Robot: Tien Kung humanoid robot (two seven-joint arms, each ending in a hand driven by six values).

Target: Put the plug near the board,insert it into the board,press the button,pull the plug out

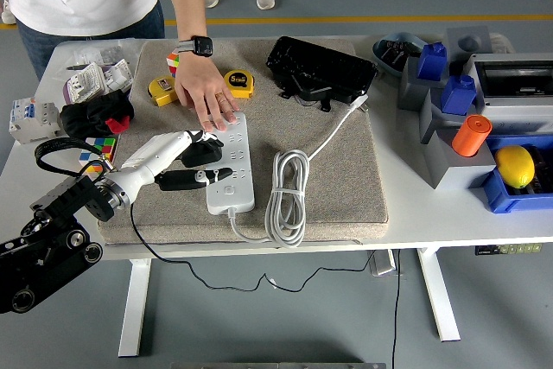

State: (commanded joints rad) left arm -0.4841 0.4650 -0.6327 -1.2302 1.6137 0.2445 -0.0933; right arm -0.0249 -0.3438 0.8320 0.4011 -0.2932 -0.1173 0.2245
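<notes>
The left hand is gripping the black plug in its fingers at the left edge of the white power strip, which a person's hand is steadying. If the prongs are meeting the sockets off-line, the plug is risking jamming or shoving the strip sideways.

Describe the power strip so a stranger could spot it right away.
On the beige mat covering the white table, look left of the coiled white cable. The power strip is the long white bar, a person's hand pressing its far end.
</notes>
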